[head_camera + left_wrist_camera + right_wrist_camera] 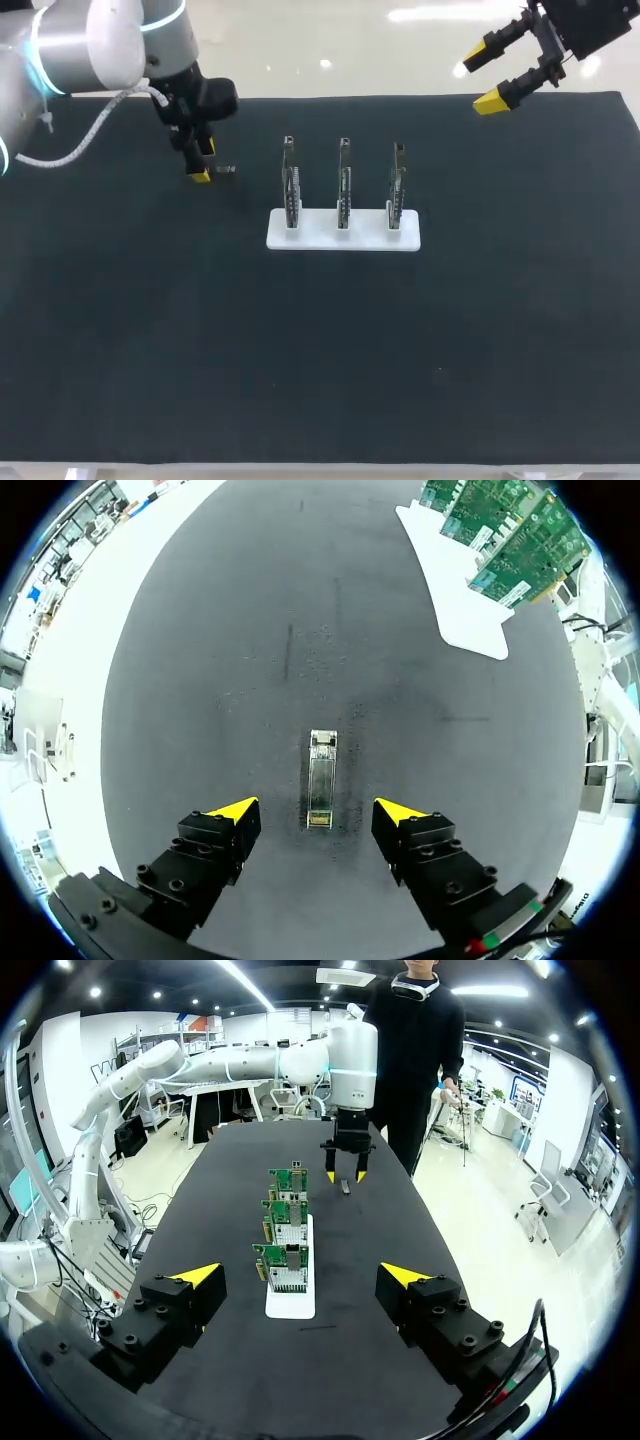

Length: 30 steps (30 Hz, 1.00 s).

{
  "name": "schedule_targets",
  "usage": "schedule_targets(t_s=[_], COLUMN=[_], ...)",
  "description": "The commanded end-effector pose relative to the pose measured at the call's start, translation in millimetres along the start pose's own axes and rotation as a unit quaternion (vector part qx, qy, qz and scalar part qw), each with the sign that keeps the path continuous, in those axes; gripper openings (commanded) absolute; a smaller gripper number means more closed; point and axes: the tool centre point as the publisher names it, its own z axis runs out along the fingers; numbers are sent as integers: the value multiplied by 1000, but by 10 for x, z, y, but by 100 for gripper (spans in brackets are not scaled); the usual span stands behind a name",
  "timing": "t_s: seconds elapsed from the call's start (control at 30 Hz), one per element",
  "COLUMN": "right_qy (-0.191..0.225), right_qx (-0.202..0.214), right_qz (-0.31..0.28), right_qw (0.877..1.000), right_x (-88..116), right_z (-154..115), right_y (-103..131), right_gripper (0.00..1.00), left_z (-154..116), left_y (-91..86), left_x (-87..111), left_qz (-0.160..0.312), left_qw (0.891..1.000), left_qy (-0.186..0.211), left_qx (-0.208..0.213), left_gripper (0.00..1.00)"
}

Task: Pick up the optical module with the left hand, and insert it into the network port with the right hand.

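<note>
Now, left gripper [318, 810]: hanging low at the far left, fingers spread.
Optical module [321, 778]: lying flat on the black mat [250, 630], its end sitting between those fingers, touching neither.
Right gripper [488, 78]: hovering spread over the far right corner.
Network cards [343, 190]: standing in a white base [343, 236], right of the module.

Optical module [321, 780] lies on mat between open pincer [316, 814] fingers

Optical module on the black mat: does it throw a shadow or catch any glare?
Left wrist view: the optical module shows a pale sheen on its metal top, with only a faint, soft shadow on the mat. Head view: the mat looks evenly lit, without glare; the module is too small there to judge.
</note>
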Motion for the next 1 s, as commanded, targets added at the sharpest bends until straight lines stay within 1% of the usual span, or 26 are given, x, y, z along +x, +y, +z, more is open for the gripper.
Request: schedule_targets(t_s=[0.03, 0.13, 0.17, 0.27, 0.3, 0.37, 0.47, 0.53, 0.6, 0.63, 0.67, 0.7, 0.8, 0.9, 1.0], right_qy=[0, 0, 0, 0, 0, 0, 0, 0, 0, 0, 0, 0, 0, 0, 0], right_qx=[0, 0, 0, 0, 0, 0, 0, 0, 0, 0, 0, 0, 0, 0, 0], right_qz=[0, 0, 0, 0, 0, 0, 0, 0, 0, 0, 0, 0, 0, 0, 0], right_qw=[1000, 1000, 1000, 1000, 1000, 1000, 1000, 1000, 1000, 1000, 1000, 1000, 1000, 1000, 1000], right_x=[0, 0, 0, 0, 0, 0, 0, 0, 0, 0, 0, 0, 0, 0, 0], right_z=[3, 3, 3, 3, 3, 3, 3, 3, 3, 3, 3, 3, 3, 3, 3], right_y=[3, 3, 3, 3, 3, 3, 3, 3, 3, 3, 3, 3, 3, 3, 3], right_gripper=[100, 100, 100, 100, 100, 100, 100, 100, 100, 100, 100, 100, 100, 100, 100], left_z=[21, 25, 26, 32, 33, 37, 49, 52, 52, 45, 31, 9, -105, -259, -443], left_y=[16, 16, 16, 18, 18, 19, 21, 22, 24, 30, 36, 41, 34, 5, -47], left_x=[2, 4, 4, 6, 6, 6, 7, 8, 8, 6, 3, 0, -12, -30, -62], left_qz=[0, 1, 1, 0, 1, 1, 1, 0, 0, 0, -1, -1, -1, 3, 9], left_qw=[1000, 1000, 1000, 1000, 1000, 1000, 1000, 1000, 1000, 1000, 1000, 1000, 1000, 999, 997], left_qy=[1, 1, 1, 2, 2, 2, 2, 3, 2, 1, -1, -5, -16, -38, -72], left_qx=[-1, -1, -1, -2, -2, -2, -3, -3, -3, -3, -3, -4, -2, -1, -2], left_gripper=[100, 99, 97, 79, 78, 62, 59, 51, 40, 28, 9, 0, 0, 0, 0])
